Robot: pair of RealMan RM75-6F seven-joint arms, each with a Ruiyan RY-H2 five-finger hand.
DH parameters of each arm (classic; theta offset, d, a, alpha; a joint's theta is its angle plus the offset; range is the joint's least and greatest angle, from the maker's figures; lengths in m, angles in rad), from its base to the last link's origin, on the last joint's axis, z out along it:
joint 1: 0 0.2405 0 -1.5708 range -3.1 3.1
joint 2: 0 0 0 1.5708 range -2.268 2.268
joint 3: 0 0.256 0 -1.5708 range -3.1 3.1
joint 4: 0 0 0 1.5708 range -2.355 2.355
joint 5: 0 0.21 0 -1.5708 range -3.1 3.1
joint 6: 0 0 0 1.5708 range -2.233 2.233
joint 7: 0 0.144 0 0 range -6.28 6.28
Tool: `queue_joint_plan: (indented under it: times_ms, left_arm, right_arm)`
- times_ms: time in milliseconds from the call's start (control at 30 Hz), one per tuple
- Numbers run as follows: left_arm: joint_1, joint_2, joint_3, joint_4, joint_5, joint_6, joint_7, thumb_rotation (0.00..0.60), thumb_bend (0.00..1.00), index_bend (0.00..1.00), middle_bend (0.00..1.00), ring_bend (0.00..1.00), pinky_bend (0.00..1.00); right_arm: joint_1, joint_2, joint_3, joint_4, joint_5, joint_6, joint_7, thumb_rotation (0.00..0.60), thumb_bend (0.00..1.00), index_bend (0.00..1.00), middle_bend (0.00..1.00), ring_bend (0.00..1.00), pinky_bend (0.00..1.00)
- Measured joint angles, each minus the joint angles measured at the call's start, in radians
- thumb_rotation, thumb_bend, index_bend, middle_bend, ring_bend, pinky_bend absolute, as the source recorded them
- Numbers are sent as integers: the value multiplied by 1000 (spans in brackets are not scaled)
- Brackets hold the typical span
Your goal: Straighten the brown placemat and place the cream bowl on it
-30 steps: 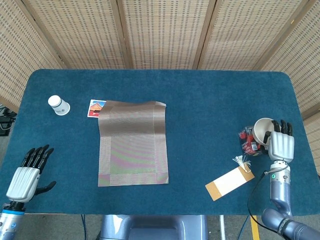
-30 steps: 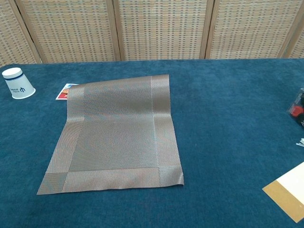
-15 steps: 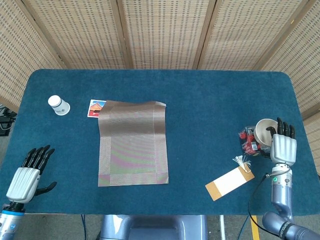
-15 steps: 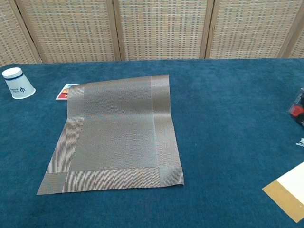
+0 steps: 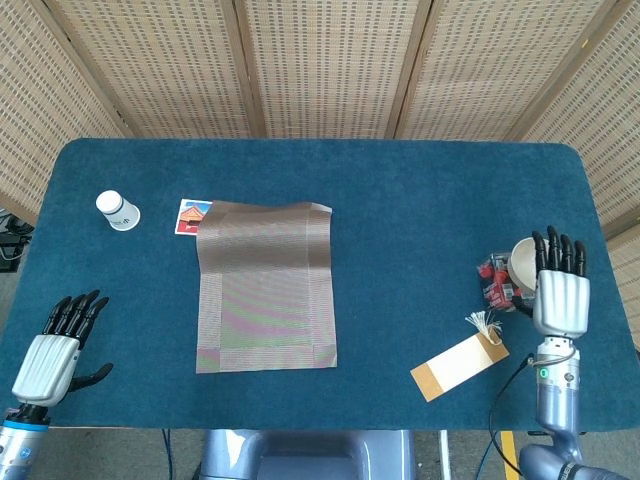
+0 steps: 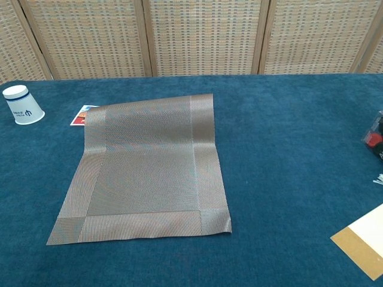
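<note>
Pulling back from the cream bowl (image 5: 524, 262), the right hand (image 5: 559, 296) now sits nearer the surface edge with fingers straight and apart, holding nothing, so the bowl stays ungrasped by the red packet (image 5: 493, 280), well apart from the brown placemat (image 5: 265, 288). Left hand (image 5: 52, 354) hasn't moved, fingers apart, empty. Only the head view shows hands and bowl; chest view shows the placemat's far edge probably curled up, not flat yet.
</note>
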Motion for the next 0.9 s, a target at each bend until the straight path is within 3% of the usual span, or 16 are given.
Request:
queue_joint_plan:
  times_ms: [200, 367, 567, 900]
  left_arm:
    - [1, -4, 0, 10, 0, 1, -7, 600, 160, 7, 0, 0, 0]
    - [-1, -10, 1, 21, -2, -6, -11, 600, 161, 7, 0, 0, 0]
    - [-6, -17, 0, 37, -8, -19, -22, 600, 161, 7, 0, 0, 0]
    - [-15, -34, 10, 60, -5, -44, -31, 600, 160, 7, 0, 0, 0]
  right_arm:
    - [-9, 5, -70, -171, -126, 27, -47, 600, 125, 90, 0, 0, 0]
    - [9, -7, -119, -243, -166, -47, -54, 600, 102, 90, 0, 0, 0]
    - [48, -74, -166, -288, -181, -163, -98, 600, 84, 108, 0, 0, 0]
    - [95, -248, -175, -265, -164, -232, -189, 600, 79, 187, 0, 0, 0]
